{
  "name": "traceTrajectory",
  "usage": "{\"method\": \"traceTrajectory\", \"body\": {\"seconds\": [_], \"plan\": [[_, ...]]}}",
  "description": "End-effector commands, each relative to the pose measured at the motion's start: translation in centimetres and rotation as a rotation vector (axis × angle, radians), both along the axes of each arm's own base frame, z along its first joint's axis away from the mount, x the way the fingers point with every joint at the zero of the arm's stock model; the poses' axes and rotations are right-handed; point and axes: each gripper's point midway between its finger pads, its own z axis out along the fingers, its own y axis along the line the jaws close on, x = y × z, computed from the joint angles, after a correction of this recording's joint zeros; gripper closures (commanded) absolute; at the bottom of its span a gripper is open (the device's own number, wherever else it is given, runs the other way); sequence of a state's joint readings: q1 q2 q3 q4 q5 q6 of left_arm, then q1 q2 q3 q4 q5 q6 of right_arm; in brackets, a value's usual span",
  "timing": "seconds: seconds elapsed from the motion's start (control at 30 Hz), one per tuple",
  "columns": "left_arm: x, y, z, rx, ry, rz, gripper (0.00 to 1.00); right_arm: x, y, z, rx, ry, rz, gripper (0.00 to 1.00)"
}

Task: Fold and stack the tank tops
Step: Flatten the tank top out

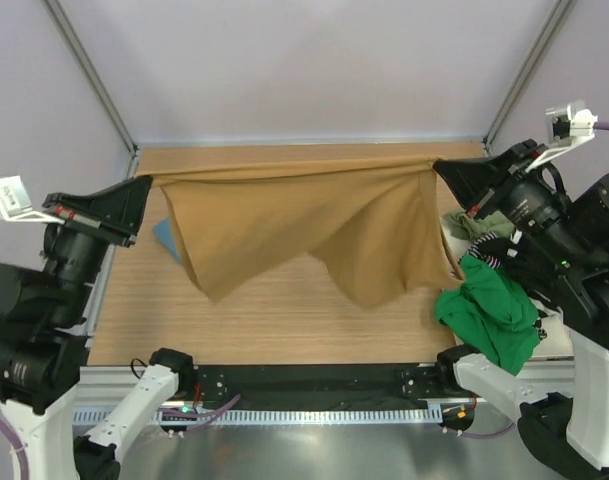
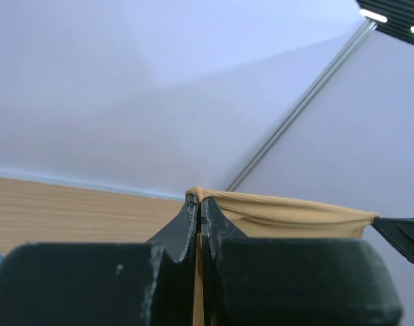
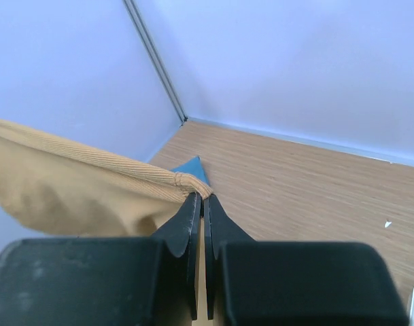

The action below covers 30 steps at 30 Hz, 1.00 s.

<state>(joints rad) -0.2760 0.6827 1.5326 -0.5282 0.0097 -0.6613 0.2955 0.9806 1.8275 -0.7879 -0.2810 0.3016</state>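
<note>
tan top stretched taut (midair)

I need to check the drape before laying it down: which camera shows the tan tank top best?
Top external: the whole tan tank top hangs stretched between the left gripper and right gripper. The left wrist view shows only its pinched upper edge; the right wrist view a corner and some drape.

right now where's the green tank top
Top view: the crumpled green cloth tank top lies at the table's right edge, between the held-up tan brown cloth top and the right arm.
</note>
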Motion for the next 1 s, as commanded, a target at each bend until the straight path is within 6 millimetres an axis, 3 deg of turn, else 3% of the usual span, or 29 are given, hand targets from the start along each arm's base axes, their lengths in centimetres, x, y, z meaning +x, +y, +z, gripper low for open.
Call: {"method": "traceTrajectory", "body": {"seconds": [0.0,0.07,0.17,0.2,0.27,0.3,0.37,0.4,0.47,0.5,0.57,0.6,0.67,0.7,0.73,0.77,0.8,0.83,0.9,0.93,0.97], "plan": [[5.7,-0.4,-3.9,0.040,0.164,0.061,1.00,4.2,-0.1,-5.3,-0.085,0.180,-0.067,0.99],[7.3,-1.0,-5.0,0.027,0.213,0.056,1.00,6.2,-0.1,-7.1,-0.106,0.237,-0.100,0.99],[10.7,-2.1,-9.2,0.042,0.357,0.050,1.00,9.8,0.4,-11.9,-0.151,0.369,-0.131,0.99],[12.0,-2.6,-12.3,0.053,0.435,0.046,1.00,11.1,0.7,-14.1,-0.164,0.414,-0.139,0.99],[14.0,-3.2,-15.8,0.047,0.507,0.047,1.00,13.5,0.7,-17.9,-0.181,0.496,-0.178,0.99],[15.6,-3.6,-20.9,0.058,0.613,0.060,1.00,14.8,0.3,-20.5,-0.199,0.526,-0.225,0.99],[17.7,-3.9,-24.0,0.045,0.631,0.077,1.00,17.0,0.2,-24.7,-0.228,0.594,-0.267,0.99],[19.1,-4.0,-29.2,0.062,0.736,0.102,1.00,18.1,0.2,-26.7,-0.230,0.610,-0.285,0.99],[21.3,-4.7,-32.4,0.056,0.769,0.108,1.00,19.9,0.6,-29.8,-0.240,0.652,-0.289,0.99],[22.5,-4.8,-36.2,0.073,0.851,0.129,1.00,21.8,0.9,-32.6,-0.257,0.690,-0.293,0.99],[24.9,-4.9,-38.3,0.067,0.869,0.165,1.00,23.8,1.0,-34.8,-0.258,0.725,-0.313,0.99],[26.1,-4.9,-41.5,0.079,0.935,0.185,1.00,25.7,1.2,-37.2,-0.268,0.767,-0.320,0.99],[28.2,-5.1,-42.8,0.065,0.952,0.184,1.00,27.6,1.0,-38.9,-0.261,0.797,-0.338,0.99],[30.3,-5.3,-41.8,0.052,0.929,0.178,1.00,29.0,1.4,-38.3,-0.238,0.777,-0.344,0.99],[31.2,-5.3,-44.0,0.074,0.977,0.182,1.00,29.8,1.3,-40.3,-0.248,0.809,-0.353,0.99],[33.0,-5.4,-42.8,0.062,0.953,0.184,1.00,30.8,0.4,-40.6,-0.263,0.796,-0.412,0.99],[33.8,-4.9,-43.1,0.061,0.963,0.196,1.00,32.0,0.2,-39.9,-0.262,0.770,-0.439,0.99],[34.4,-4.9,-44.6,0.069,0.991,0.199,1.00,32.7,-0.3,-41.2,-0.285,0.782,-0.470,0.99],[35.9,-4.5,-44.1,0.053,0.976,0.199,1.00,34.6,-1.0,-40.6,-0.291,0.748,-0.518,0.99],[36.4,-4.4,-44.3,0.048,0.979,0.199,1.00,35.2,-1.2,-41.7,-0.306,0.760,-0.525,0.99],[37.2,-4.3,-44.3,0.041,0.975,0.196,1.00,36.3,-1.3,-40.9,-0.291,0.739,-0.531,0.98]]}}
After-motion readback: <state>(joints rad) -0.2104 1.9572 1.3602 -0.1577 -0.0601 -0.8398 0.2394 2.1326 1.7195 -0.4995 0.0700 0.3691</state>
